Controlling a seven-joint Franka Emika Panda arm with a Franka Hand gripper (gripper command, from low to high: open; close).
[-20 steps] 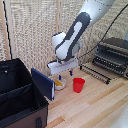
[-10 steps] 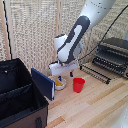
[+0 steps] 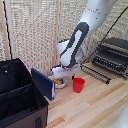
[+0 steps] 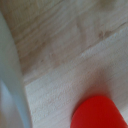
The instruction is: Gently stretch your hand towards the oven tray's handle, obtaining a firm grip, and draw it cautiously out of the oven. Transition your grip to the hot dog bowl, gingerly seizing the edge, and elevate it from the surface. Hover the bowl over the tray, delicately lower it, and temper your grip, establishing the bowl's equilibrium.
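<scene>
My gripper (image 3: pixel 62 76) hangs just over the small shallow white hot dog bowl (image 3: pixel 60 83), having sunk slightly lower than a second ago; I judge I am closing on its rim. My jaws are spread and hold nothing. The red plastic cup (image 3: pixel 78 84) stands beside it. My arm bends down from above; the dark boxy oven (image 3: pixel 114 56), wire-rack tray (image 3: pixel 99 72) drawn out, sits well apart.

The exterior view stands off the arm, looking slightly down across the wooden desk (image 3: pixel 95 102) toward the woven wall, taking in the whole scene. The wrist view sits very close above the desk, blurred. Both views share the red cup (image 3: pixel 78 84) (image 4: pixel 97 114) and the wood around it.
</scene>
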